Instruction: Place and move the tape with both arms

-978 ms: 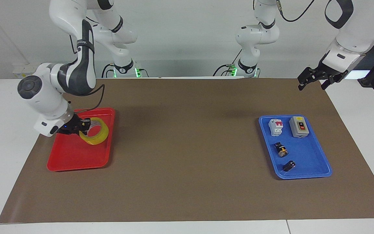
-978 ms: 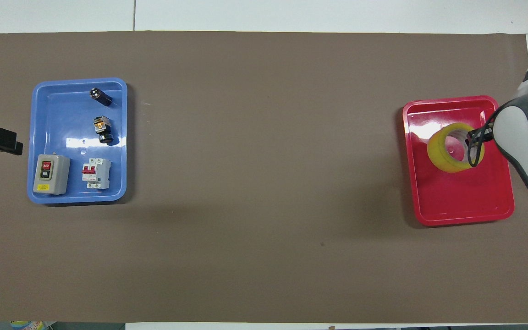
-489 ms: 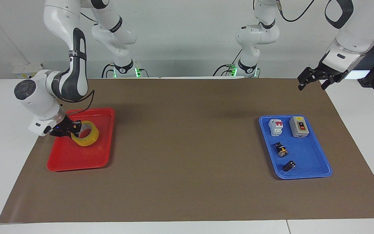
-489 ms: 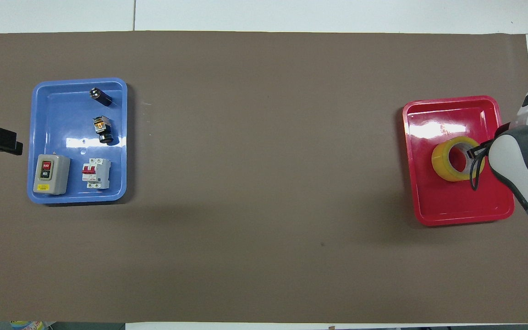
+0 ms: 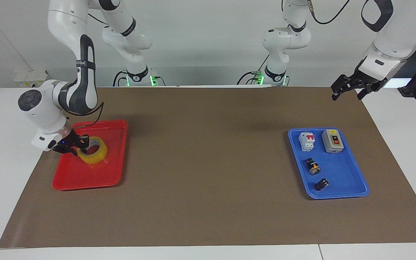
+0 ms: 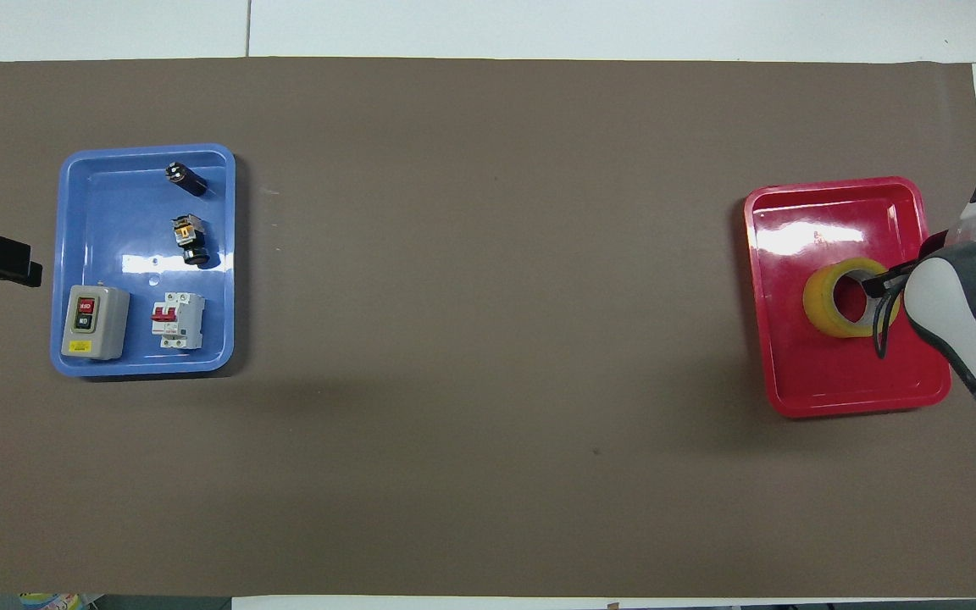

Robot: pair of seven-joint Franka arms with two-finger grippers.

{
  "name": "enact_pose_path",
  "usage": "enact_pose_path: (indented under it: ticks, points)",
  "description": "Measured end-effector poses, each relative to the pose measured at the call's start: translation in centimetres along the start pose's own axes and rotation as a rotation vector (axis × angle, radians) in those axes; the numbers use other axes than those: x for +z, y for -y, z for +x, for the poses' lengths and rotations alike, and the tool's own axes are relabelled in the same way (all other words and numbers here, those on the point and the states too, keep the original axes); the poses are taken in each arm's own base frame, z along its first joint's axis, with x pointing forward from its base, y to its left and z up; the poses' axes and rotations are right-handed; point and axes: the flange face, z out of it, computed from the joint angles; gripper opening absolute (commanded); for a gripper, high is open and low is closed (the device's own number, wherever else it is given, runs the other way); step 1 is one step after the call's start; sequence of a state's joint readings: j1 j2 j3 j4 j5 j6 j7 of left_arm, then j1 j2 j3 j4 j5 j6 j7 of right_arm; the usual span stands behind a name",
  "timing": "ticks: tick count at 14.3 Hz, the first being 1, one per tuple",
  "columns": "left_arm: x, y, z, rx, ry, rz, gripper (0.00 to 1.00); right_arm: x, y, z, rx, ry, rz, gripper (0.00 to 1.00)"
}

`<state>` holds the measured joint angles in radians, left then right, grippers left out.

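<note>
The facing view shows the right gripper (image 5: 79, 144) opening to release the tape (image 5: 93, 155), which lies in the red tray (image 5: 85, 177) near the right arm's end of the bench (image 5: 208, 216); overhead, the arm hides that. The left gripper (image 5: 350, 87) hangs open over the bench's corner at the left arm's end, beside the blue tray (image 5: 341, 193). Brown paper lies bare between the trays.
</note>
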<state>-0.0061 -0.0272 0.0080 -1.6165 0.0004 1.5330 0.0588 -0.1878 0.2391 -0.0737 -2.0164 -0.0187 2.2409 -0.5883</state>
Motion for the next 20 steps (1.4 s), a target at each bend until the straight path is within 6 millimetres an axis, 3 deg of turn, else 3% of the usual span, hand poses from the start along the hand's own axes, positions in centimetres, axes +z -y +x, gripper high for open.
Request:
enact_pose_path:
  ticks: [3,8,11,16,20]
  points:
    - [0.0,0.0,0.0,0.0,0.0,0.0,1.0,-4.5,1.0,1.0,0.043,0.01,0.011,1.0]
    - [0.0,0.0,0.0,0.0,0.0,0.0,1.0,-18.9,4.0,2.5,0.167,0.049,0.029,1.0]
    - [0.0,0.0,0.0,0.0,0.0,0.0,1.0,-24.7,5.6,2.0,0.204,0.037,0.024,1.0]
    - [0.0,0.0,0.0,0.0,0.0,0.0,1.0,-30.1,10.1,-0.9,0.212,0.064,0.032,1.0]
    - [0.0,0.0,0.0,0.0,0.0,0.0,1.0,-30.2,9.1,-1.8,0.238,0.072,0.034,1.0]
